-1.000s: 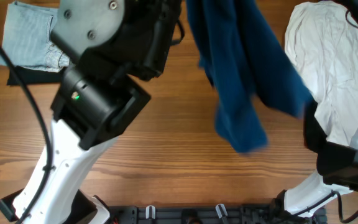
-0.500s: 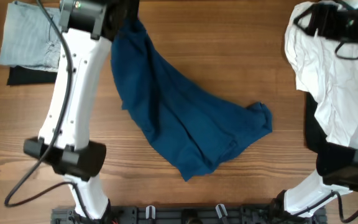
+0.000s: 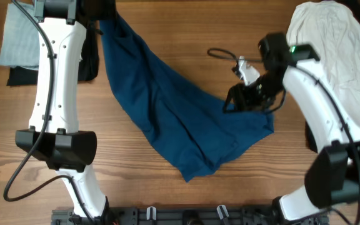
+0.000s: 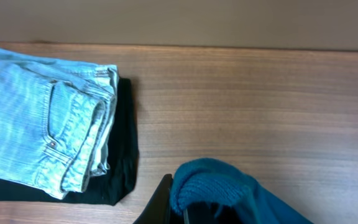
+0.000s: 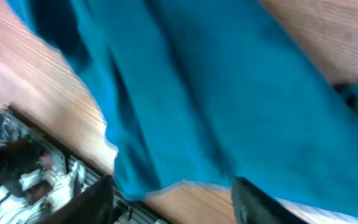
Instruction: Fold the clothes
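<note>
One soft, rumpled blue shirt [image 3: 180,125] is pinched by the left fingers [image 4: 160,204]; the blurred right fingers [image 5: 95,199] seem spread.

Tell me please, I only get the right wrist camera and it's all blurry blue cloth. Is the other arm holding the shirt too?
Observer: Yes, the left gripper is shut on a bunched corner of the blue shirt, toward the table's far left.
Operator: What's beside it?
Observer: Folded jeans lying on a black cloth.
Operator: And on my side?
Observer: A white shirt heaped at the far right.
</note>
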### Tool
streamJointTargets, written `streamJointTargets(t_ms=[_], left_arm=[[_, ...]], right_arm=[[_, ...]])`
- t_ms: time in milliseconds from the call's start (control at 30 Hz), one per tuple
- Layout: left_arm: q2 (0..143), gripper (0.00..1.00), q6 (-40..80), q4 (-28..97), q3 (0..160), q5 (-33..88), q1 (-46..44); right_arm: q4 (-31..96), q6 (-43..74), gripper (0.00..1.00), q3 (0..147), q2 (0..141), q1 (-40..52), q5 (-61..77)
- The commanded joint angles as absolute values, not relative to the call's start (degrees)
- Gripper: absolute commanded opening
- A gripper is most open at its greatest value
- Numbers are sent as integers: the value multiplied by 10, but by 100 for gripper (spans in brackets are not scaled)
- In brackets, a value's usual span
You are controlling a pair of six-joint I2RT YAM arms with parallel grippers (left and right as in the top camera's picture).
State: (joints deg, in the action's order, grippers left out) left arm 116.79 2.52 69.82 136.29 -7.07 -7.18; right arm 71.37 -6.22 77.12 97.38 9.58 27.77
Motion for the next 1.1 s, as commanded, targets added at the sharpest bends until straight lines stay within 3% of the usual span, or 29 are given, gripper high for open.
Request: streamJointTargets(t_ms=[0,167,333,533,700,767,867,967,1067], left_arm=[[1171,4,37,697,1368,-60,-72],[1171,4,37,702,1368,-60,-73],[1171,4,37,704,1368,-60,-73],[1171,4,37,704,1368,-54,-73],[1171,4,37,706,1368,-54,-73],[1171,4,37,706,1368,-54,-73],[1171,4,37,706,1368,-53,-73],[1171,4,37,707,1368,-53,-73],[1171,4,37,702,1368,-54,-73]], right_arm=[[656,9,58,652,926,145,248],[529,111,57,557,924,184,143],[482,122,57,527,924,184,105],[484,106,32,527,924,187,168],[487,87,31,519,924,198,168],[487,87,25,516,924,199,173],[487,75,23,516,924,203,179],[473,76,4,513,924,205,180],[437,78,4,534,915,202,185]])
